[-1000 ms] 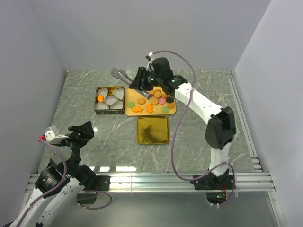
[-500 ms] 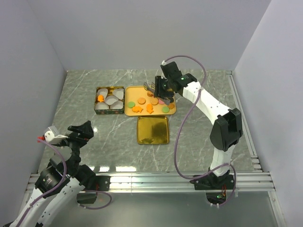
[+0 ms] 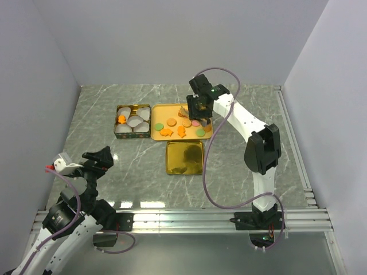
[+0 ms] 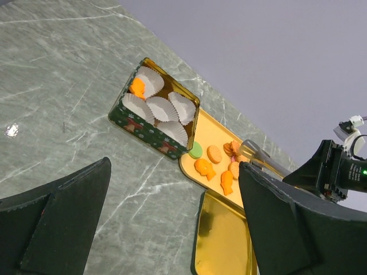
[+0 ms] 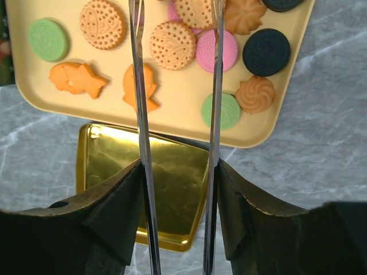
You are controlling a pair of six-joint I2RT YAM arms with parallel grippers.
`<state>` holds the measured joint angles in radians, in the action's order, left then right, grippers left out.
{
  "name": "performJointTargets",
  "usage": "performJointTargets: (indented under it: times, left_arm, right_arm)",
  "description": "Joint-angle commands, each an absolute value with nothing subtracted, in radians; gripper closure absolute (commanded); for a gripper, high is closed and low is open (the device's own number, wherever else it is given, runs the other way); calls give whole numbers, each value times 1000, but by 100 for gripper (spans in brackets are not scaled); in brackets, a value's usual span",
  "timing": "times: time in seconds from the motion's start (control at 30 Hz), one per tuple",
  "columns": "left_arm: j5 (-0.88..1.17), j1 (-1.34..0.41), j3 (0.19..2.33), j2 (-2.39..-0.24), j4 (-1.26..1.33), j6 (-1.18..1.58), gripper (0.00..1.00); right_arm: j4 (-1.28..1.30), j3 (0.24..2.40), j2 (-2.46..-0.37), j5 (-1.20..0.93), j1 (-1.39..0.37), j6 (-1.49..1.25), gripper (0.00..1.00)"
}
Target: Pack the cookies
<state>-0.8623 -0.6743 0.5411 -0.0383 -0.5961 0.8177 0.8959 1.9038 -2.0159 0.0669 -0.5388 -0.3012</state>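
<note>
Bright, diffuse light is falling evenly from above, leaving the walls [image 3: 172,40] pale and nearly shadowless. The marble table [image 3: 97,114] is throwing back white glare in patches along its near edge in the top view, and one small glint is showing at the left edge of the left wrist view. The gold lid [image 5: 149,189] is flaring brightly along its upper rim. The cookies [image 5: 172,44] are staying sharp and casting only faint, soft shadows. The tongs [image 5: 141,114] are gleaming as thin, streaky highlights. Closest to the lenses, the left gripper [image 4: 175,166] and right gripper [image 5: 179,163] are appearing as dark, slightly soft, underexposed shapes.
</note>
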Motion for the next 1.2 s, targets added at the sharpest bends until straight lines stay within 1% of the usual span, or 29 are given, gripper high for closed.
performJointTargets:
  times: [0.0, 0.23, 0.47, 0.8, 1.0, 1.1, 1.17]
  left_arm:
    - [-871, -680, 561, -61, -578, 825, 1]
    - [-874, -678, 560, -66, -578, 824, 1]
    - [-882, -678, 561, -67, -581, 827, 1]
    - [-885, -678, 560, -71, -586, 830, 1]
    - [-881, -678, 557, -80, -578, 822, 1]
    - [-876, -678, 557, -84, -571, 815, 1]
    - [-876, -678, 557, -84, -572, 815, 0]
  right_arm:
    - [922, 1988, -2034, 95, -540, -275, 41]
    - [942, 2066, -2086, 83, -551, -268, 39]
    - [974, 2155, -2152, 89, -574, -261, 38]
    - [985, 2155, -2200, 89, -580, -271, 39]
    - [982, 2154, -2209, 94, -583, -285, 43]
    - [976, 2148, -2206, 92, -581, -293, 46]
    - [973, 2143, -2203, 92, -581, -301, 50]
